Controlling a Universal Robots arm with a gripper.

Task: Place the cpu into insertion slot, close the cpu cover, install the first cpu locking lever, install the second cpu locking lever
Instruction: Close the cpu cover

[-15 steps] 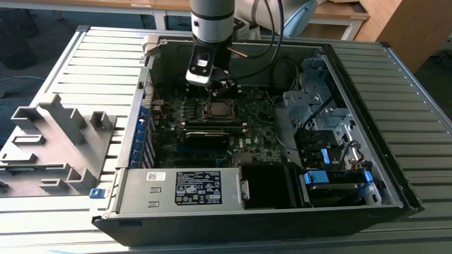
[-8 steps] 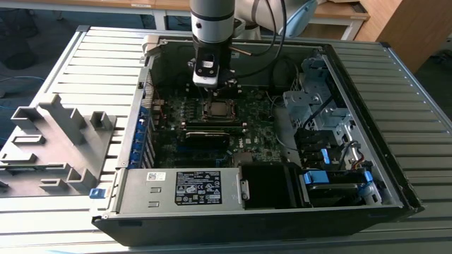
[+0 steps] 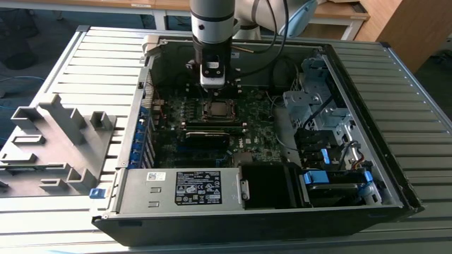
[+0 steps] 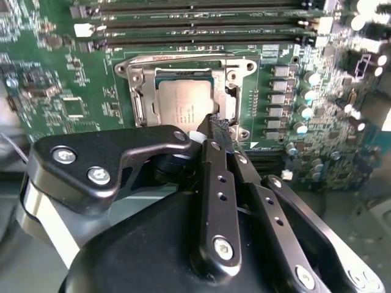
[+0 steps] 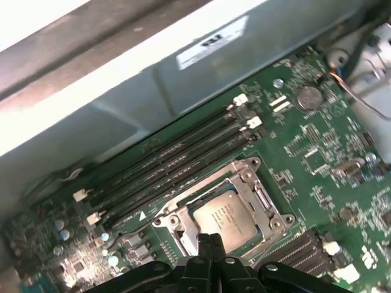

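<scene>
Currently your gripper (image 4: 215, 124) is hovering at one edge of the insertion slot (image 3: 219, 109), its fingers pressing together and gripping nothing. You are seeing the cpu (image 4: 182, 101) sitting inside that slot, with the cpu cover (image 4: 183, 63) lying flat around it.

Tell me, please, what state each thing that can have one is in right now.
cpu: seated flat, metal top up.
cpu cover: down, framing the cpu.
gripper: shut, tips at the cover's edge.
computer case: open on top.
</scene>
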